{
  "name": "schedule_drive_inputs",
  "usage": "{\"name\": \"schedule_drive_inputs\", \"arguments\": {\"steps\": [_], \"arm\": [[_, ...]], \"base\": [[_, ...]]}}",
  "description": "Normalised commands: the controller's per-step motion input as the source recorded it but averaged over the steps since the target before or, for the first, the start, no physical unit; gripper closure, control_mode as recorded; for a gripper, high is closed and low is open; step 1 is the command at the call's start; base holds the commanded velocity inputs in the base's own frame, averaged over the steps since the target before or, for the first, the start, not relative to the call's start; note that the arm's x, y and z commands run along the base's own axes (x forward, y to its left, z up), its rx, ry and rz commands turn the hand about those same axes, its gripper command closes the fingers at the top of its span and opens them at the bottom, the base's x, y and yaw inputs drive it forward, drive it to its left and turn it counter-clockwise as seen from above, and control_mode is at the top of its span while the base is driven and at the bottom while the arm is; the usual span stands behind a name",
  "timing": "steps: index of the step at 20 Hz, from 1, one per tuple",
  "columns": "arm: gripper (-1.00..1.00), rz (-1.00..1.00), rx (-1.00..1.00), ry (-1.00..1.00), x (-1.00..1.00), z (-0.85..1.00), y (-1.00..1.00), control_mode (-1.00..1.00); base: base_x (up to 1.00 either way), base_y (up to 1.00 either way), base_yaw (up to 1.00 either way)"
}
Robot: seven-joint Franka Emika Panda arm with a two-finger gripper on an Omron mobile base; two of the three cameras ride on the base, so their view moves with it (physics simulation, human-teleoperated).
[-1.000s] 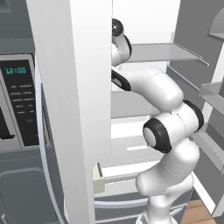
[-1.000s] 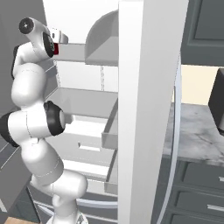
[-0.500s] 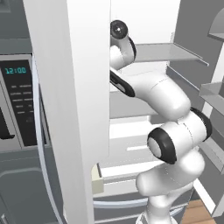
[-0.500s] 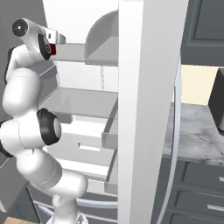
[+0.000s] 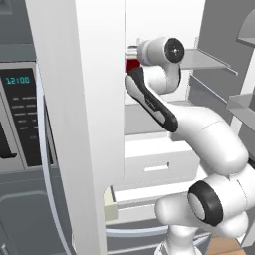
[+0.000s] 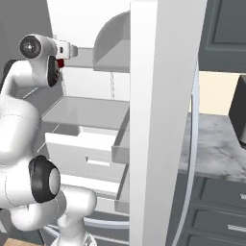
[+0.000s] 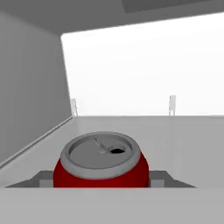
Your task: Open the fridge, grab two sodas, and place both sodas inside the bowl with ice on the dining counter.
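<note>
Item: one red soda can (image 7: 101,162), upright between your gripper (image 7: 101,178)'s finger pads (image 7: 158,178) inside the open fridge (image 5: 84,124), above its upper shelf (image 7: 175,131); jaws part-closed on it, yet a hasty withdrawal could slip or snag it.

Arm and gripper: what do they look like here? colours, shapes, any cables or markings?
The arm is glossy white with fat rounded links and black bands and round black caps at the joints; one link carries a long black stripe. No loose cables or lettering show. The gripper shows two small grey blocky fingertips.
</note>
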Motion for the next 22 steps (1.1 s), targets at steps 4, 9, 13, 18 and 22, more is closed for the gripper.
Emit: {"name": "schedule_drive_inputs", "arguments": {"steps": [4,9,13,18,22], "arm": [[1.00,0.09,0.00,-0.03,-0.92,0.34,-0.56,-1.00],[1.00,0.02,0.00,0.00,-1.00,0.62,-0.09,-1.00],[1.00,0.00,0.00,0.02,-1.00,0.61,0.00,-1.00],[1.00,0.00,0.00,0.06,-1.00,0.18,-0.17,-1.00],[1.00,0.00,0.00,0.08,-1.00,-0.03,-0.27,-1.00]], "base": [[0.00,0.00,0.00],[0.00,0.00,0.00],[0.00,0.00,0.00],[0.00,0.00,0.00],[0.00,0.00,0.00]]}}
